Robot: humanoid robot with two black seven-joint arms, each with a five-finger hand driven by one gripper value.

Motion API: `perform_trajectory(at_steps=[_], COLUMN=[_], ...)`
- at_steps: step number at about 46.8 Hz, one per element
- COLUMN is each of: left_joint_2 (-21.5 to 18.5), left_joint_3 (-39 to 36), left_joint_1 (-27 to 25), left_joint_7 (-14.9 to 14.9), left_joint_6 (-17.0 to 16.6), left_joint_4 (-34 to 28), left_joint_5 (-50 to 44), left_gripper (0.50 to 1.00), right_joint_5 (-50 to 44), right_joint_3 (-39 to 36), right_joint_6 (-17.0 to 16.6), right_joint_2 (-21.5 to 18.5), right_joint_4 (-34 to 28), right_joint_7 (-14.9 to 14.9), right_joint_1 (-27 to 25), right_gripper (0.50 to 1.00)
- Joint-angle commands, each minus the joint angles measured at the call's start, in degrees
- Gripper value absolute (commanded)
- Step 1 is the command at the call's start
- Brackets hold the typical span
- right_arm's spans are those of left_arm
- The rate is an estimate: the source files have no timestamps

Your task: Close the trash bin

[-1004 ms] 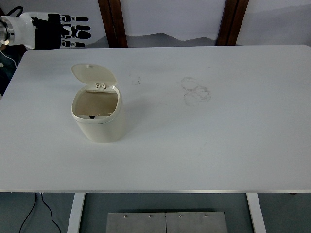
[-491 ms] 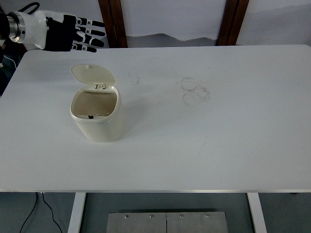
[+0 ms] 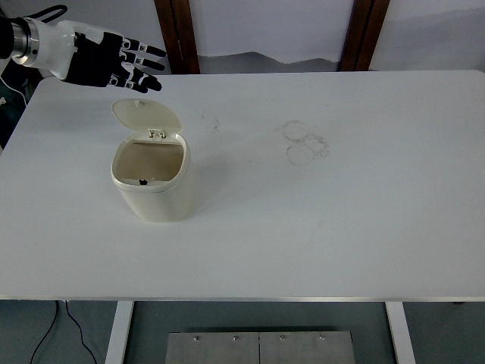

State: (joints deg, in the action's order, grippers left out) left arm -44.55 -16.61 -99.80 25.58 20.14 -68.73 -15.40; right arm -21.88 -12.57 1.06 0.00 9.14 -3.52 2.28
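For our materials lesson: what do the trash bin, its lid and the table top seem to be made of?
Trash bin: probably moulded plastic, cream, smooth with a soft sheen and rounded edges.
Lid: the same cream plastic, thin, standing open on a small hinge.
Table top: likely white laminate, matte, with faint ring marks.

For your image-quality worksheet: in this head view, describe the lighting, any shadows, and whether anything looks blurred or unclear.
Head view: even, soft light across the white table, no harsh glare; the trash bin casts a faint shadow to its right; faint ring marks show on the tabletop; the left hand and the bin's raised lid look sharp, not blurred.
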Motion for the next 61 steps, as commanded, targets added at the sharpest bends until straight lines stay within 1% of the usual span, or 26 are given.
perform_trajectory(at_steps=[1,7,14,25,32,41,43,48,50,61], left_joint_2=[-0.01,-0.1,-0.72,-1.16,-1.42,-2.91,-3.0,-3.09,-3.18,-3.09], left_joint_3=[-0.88,-1.32,-4.22,-5.89,-6.59,-11.33,-13.0,-16.26,-16.96,-17.23], left_joint_1=[-0.57,-1.19,-2.94,-4.35,-4.44,-5.31,-6.54,-9.62,-10.59,-10.86], left_joint_7=[0.0,0.35,0.97,1.14,1.14,1.14,1.23,1.23,1.23,1.23], left_joint_6=[-0.01,-0.01,0.16,2.36,2.89,3.15,3.59,6.48,7.01,7.19], left_joint_4=[-0.7,-2.63,-3.78,-4.13,-6.5,-9.14,-9.23,-9.14,-9.14,-9.14], left_joint_5=[-0.15,-0.24,-0.24,-0.24,-0.24,-0.07,-0.07,-0.07,-0.07,-0.07], left_gripper=[1.0,1.0,1.0,1.0,1.0,1.0,1.0,1.0,1.0,1.0], right_joint_5=[0.0,0.0,0.0,0.0,0.0,0.0,0.0,0.0,0.0,0.0], right_joint_3=[0.0,0.0,0.0,0.0,0.0,0.0,0.0,0.0,0.0,0.0], right_joint_6=[-0.01,-0.01,-0.01,-0.01,-0.01,-0.01,-0.01,-0.01,-0.01,-0.01], right_joint_2=[0.0,0.0,0.0,0.0,0.0,0.0,0.0,0.0,0.0,0.0], right_joint_4=[0.0,0.0,0.0,0.0,0.0,0.0,0.0,0.0,0.0,0.09], right_joint_7=[0.0,0.0,-0.09,-0.26,-0.35,-0.44,-0.44,-0.44,-0.44,-0.44], right_joint_1=[0.0,0.0,0.0,0.35,0.44,0.44,0.44,0.62,0.62,0.71], right_gripper=[0.995,0.995,0.995,0.995,0.995,0.995,0.995,0.995,0.995,0.995])
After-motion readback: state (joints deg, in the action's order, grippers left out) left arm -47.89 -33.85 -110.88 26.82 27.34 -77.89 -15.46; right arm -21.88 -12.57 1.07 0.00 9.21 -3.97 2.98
